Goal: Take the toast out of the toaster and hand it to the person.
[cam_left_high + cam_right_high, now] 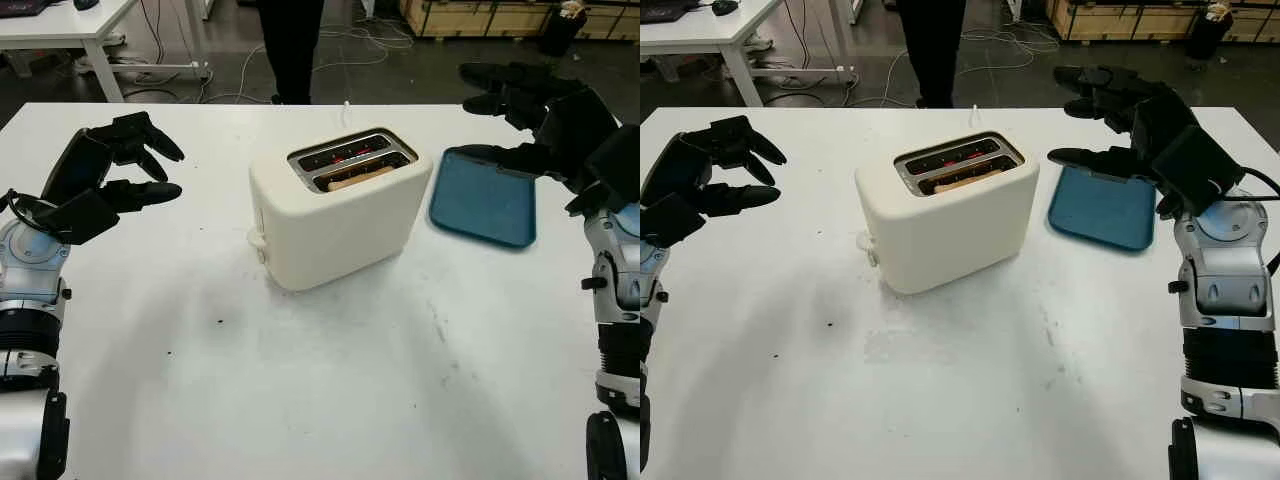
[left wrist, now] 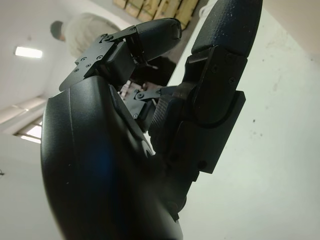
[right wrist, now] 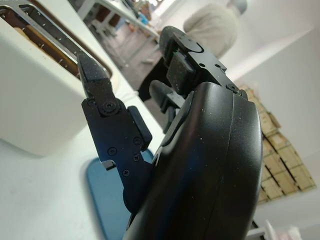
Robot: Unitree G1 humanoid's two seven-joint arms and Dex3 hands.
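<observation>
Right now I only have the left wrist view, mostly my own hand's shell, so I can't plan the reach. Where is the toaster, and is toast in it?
Observer: The toaster stands mid-table, and a slice of toast sits low in its nearer slot.
Operator: Is either hand on it?
Observer: No. The left hand is nearly closed above the table, left of the toaster and apart from it; the right hand is open above a blue tray.
Operator: Where is that tray?
Observer: Flat on the table, just right of the toaster.
Operator: Is the person ready?
Observer: A person stands at the far edge, behind the toaster.
</observation>
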